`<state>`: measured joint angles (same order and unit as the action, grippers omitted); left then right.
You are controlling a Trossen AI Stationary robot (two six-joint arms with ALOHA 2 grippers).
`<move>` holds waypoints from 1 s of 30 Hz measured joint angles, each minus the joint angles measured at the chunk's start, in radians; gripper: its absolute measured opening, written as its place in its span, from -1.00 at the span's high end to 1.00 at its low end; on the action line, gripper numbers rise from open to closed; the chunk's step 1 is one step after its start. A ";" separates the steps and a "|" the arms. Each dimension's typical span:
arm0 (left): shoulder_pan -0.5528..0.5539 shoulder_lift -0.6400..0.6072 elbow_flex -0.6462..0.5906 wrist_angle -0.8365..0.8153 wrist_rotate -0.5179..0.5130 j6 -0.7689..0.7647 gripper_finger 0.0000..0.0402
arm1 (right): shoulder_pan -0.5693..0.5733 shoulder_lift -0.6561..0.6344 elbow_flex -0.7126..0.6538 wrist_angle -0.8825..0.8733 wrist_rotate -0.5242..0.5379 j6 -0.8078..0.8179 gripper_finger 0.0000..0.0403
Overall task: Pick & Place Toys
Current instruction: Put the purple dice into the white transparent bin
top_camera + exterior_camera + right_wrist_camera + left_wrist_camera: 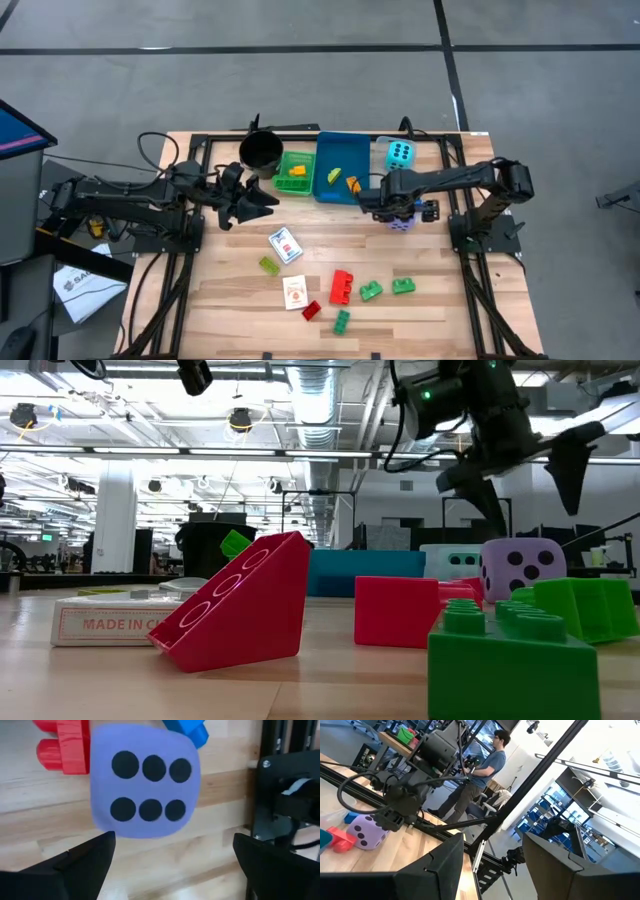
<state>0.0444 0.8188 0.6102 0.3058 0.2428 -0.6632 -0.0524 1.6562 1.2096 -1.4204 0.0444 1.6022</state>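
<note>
Jaws of the right gripper (172, 857) gape above the purple die (145, 790); left's state unclear.

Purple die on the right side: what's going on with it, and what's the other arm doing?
The right gripper hangs just above the purple die, jaws open wide either side of it, not gripping yet. The die sits on the table beside a red brick and a blue brick. The left gripper waits near the black cup, holding nothing visible. A few pieces already lie in the green tray and blue tray; more bricks and card packs remain on the table.
</note>
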 joint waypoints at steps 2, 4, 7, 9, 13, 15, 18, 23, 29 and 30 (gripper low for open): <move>0.000 0.000 0.000 0.000 0.000 0.000 0.02 | 0.000 0.000 -0.004 0.015 0.001 0.014 -0.97; 0.000 0.000 0.000 0.000 0.000 0.000 0.02 | 0.000 0.000 -0.004 0.037 0.006 0.018 -0.97; 0.000 0.000 0.000 0.000 -0.001 0.000 0.02 | -0.008 0.000 -0.003 0.063 0.019 0.013 -0.97; 0.000 0.000 0.000 0.000 -0.001 0.000 0.02 | -0.015 0.000 -0.003 0.076 0.031 0.007 -0.97; 0.000 0.000 0.000 0.000 -0.001 0.000 0.02 | -0.040 0.000 -0.003 0.079 0.033 -0.019 -0.97; 0.000 0.000 0.000 0.000 -0.002 0.000 0.02 | -0.055 0.000 -0.003 0.084 0.034 -0.035 -0.97; 0.000 0.000 0.000 0.000 -0.002 0.000 0.02 | -0.076 0.000 -0.003 0.095 0.039 -0.040 -0.97; 0.000 -0.001 0.000 0.000 -0.002 -0.004 0.02 | -0.108 0.000 -0.003 0.126 0.043 -0.062 -0.97; 0.000 -0.001 0.000 0.000 -0.002 -0.023 0.02 | -0.121 0.000 -0.003 0.109 0.062 -0.061 -0.97; 0.000 -0.001 0.000 0.000 -0.002 -0.023 0.02 | -0.121 0.000 -0.003 0.102 0.062 -0.061 -0.97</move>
<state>0.0444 0.8181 0.6102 0.3058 0.2413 -0.6865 -0.1735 1.6564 1.2064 -1.3189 0.1060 1.5414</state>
